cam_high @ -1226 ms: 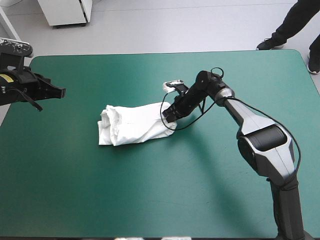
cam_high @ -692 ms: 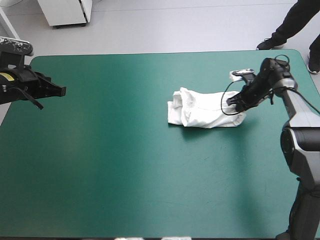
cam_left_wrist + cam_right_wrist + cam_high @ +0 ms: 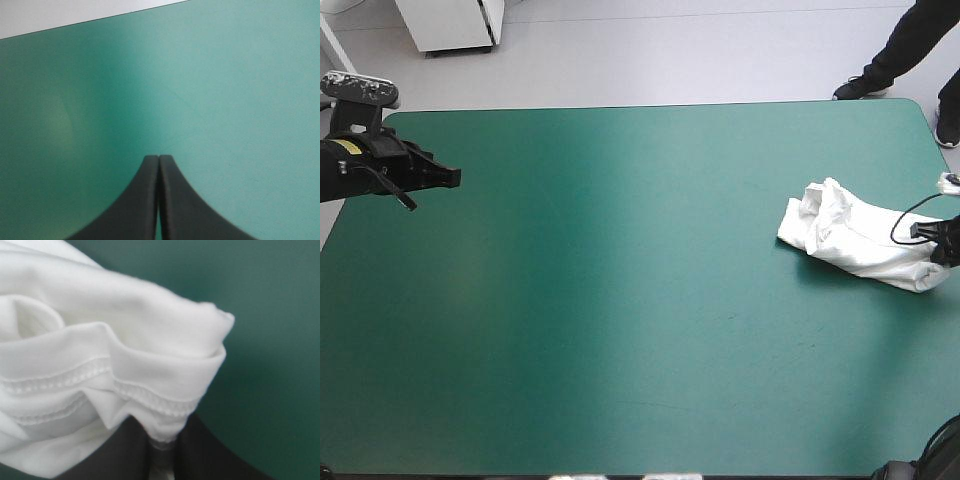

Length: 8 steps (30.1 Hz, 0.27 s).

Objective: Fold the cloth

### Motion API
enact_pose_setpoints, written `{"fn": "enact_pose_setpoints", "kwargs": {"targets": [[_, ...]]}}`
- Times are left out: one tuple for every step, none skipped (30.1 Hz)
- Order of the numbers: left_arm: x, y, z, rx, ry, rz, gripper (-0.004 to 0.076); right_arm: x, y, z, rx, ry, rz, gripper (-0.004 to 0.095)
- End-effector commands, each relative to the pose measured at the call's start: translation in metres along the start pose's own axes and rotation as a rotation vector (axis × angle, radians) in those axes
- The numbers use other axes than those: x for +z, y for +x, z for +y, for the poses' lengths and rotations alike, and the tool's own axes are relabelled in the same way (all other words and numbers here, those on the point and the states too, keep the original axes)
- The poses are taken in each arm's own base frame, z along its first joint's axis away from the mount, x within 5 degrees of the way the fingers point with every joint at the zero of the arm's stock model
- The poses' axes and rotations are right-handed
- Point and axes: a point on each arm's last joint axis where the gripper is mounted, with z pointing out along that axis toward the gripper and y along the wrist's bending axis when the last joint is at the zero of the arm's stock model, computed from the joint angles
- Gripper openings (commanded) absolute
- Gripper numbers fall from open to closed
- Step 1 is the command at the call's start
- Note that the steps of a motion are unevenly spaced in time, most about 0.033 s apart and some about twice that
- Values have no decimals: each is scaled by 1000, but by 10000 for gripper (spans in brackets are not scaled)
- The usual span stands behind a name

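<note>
The white short-sleeved cotton T-shirt lies as a crumpled bundle on the teal-green table cover, close to the right edge. The right gripper has its black fingers almost closed on a small piece of the stitched hem. The left gripper is closed and empty near the far left corner. I think the pull should be slow and low, because so thin a hold can slip. No brand, label or writing can be read.
</note>
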Motion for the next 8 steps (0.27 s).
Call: {"fn": "enact_pose_setpoints", "kwargs": {"targets": [[-15,-9,-2,-2,-7,-105,-9,-31,0,1,-5,20,-94,-13],[-15,-9,-2,-2,-7,-105,-9,-31,-1,2,0,9,-99,-13],[-15,-9,-2,-2,-7,-105,-9,-31,-1,4,6,-4,-106,-13],[-15,-9,-2,-2,-7,-105,-9,-31,-2,4,10,-12,-109,-13],[-15,-9,-2,-2,-7,-105,-9,-31,-2,5,17,-16,-111,-10],[-15,-9,-2,-2,-7,-105,-9,-31,-2,5,21,-23,-109,0],[-15,-9,-2,-2,-7,-105,-9,-32,-1,6,24,-32,-107,14],[-15,-9,-2,-2,-7,-105,-9,-32,-1,7,25,-40,-104,42]]}}
